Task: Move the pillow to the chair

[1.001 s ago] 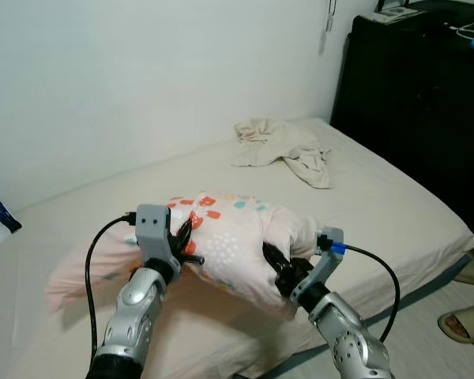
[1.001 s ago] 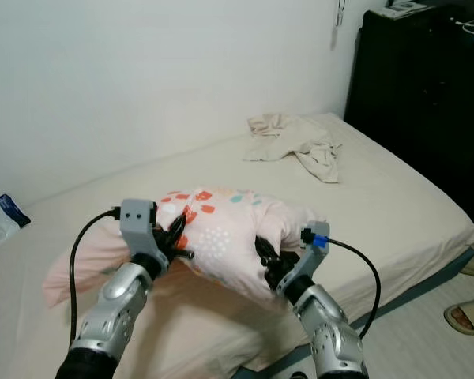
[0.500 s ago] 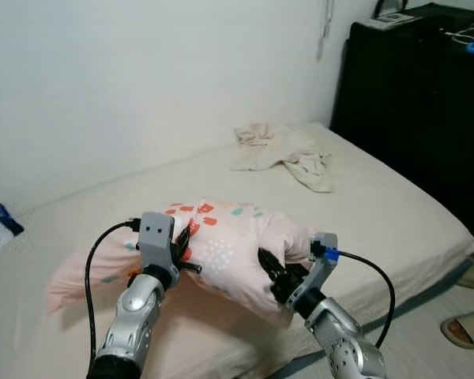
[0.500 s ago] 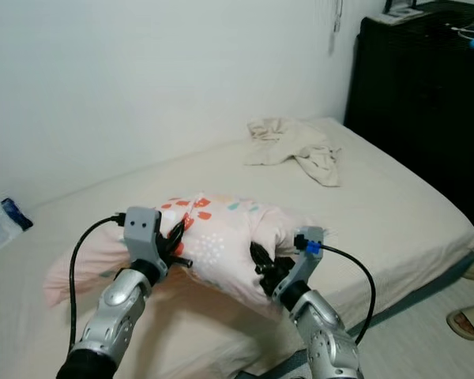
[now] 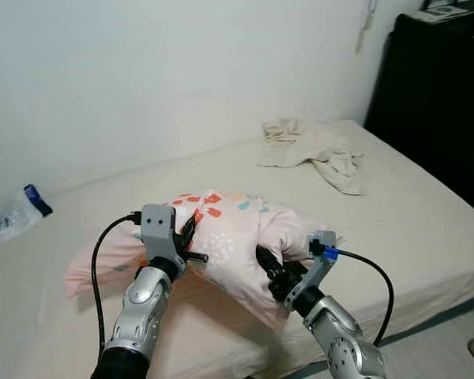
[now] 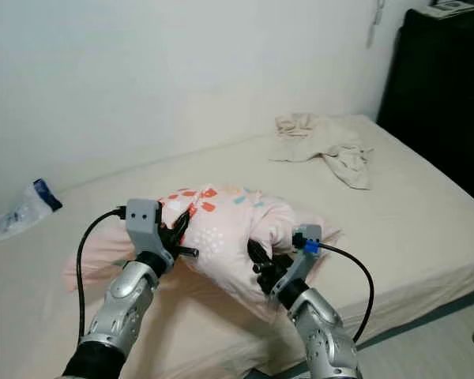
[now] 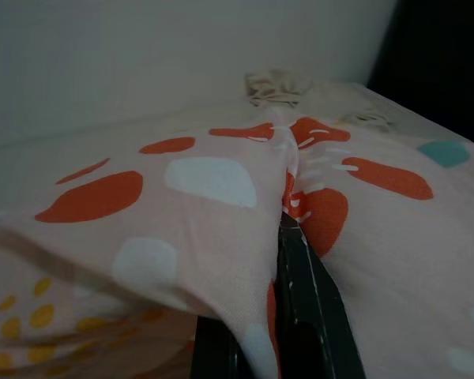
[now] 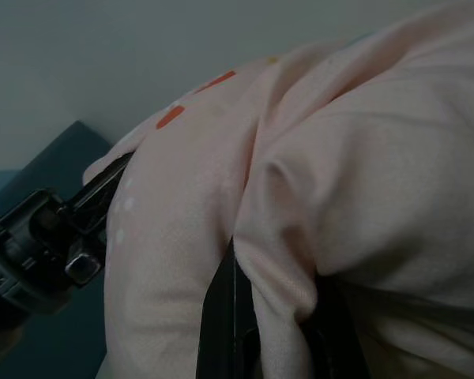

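A pink pillow (image 5: 233, 237) with orange, white and teal spots is held up over the beige bed (image 5: 395, 229) between my two arms. My left gripper (image 5: 186, 241) is shut on the pillow's left side, with cloth pinched around its black fingers (image 7: 300, 316). On the pillow's right side, my right gripper (image 5: 272, 272) is shut on a fold of the cloth (image 8: 276, 237). The pillow's lower left part (image 5: 103, 264) sags toward the mattress. No chair can be made out.
A crumpled beige cloth (image 5: 312, 146) lies at the far side of the bed. At the far left a clear plastic bag with a blue end (image 5: 16, 217) lies by the white wall. A black cabinet (image 5: 442, 103) stands right of the bed.
The whole picture has shifted, so the camera has turned left: cabinet and cloth slid right, the bag came further in. Both grippers keep their hold on the pillow.
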### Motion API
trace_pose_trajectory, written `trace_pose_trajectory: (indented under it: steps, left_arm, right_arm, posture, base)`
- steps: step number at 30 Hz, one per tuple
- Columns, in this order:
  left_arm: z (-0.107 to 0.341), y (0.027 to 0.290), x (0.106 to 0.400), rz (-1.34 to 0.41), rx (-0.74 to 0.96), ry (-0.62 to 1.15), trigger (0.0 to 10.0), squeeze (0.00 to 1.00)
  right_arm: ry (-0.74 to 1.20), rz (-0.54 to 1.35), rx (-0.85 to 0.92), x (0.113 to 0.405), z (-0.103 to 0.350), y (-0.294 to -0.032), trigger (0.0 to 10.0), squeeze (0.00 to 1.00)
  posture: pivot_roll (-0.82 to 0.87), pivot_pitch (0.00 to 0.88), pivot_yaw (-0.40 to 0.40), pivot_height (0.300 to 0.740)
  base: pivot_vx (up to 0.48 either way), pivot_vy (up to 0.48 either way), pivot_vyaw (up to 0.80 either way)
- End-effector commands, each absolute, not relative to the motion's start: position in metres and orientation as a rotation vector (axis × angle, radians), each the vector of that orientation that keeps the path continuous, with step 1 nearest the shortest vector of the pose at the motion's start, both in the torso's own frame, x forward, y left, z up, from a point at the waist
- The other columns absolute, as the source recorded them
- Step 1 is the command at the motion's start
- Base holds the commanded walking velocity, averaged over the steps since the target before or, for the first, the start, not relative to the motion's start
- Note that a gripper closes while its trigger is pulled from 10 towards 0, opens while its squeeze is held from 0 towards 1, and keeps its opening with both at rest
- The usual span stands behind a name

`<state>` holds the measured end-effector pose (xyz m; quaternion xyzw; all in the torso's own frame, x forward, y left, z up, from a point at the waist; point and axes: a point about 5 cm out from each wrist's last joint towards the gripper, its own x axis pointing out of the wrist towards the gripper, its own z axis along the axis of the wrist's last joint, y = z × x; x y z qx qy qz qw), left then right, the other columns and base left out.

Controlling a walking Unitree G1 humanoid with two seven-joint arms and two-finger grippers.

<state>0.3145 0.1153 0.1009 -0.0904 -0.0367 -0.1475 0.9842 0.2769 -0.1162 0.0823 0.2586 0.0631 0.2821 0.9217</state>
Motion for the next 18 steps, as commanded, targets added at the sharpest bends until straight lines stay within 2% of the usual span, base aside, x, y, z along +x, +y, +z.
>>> trace_pose_trajectory:
  steps: [1, 18]
  left_arm:
    - [0.1104, 0.1095, 0.3166, -0.343, -0.176, -0.108, 10.0, 0.0]
    - [0.1085, 0.1035, 0.3173, -0.371, -0.219, -0.081, 10.0, 0.0]
  right_arm:
    - [0.118, 0.678, 0.532, 0.2748, 0.0879, -0.0949, 10.0, 0.0]
    - [0.118, 0.693, 0.518, 0.2726, 0.0878, -0.095, 10.0, 0.0]
  posture:
    - [-0.13, 0.083, 0.096, 0.74]
    - [-0.14, 0.077, 0.096, 0.74]
  base:
    - [0.0, 0.0, 0.76]
    - [0.0, 0.0, 0.76]
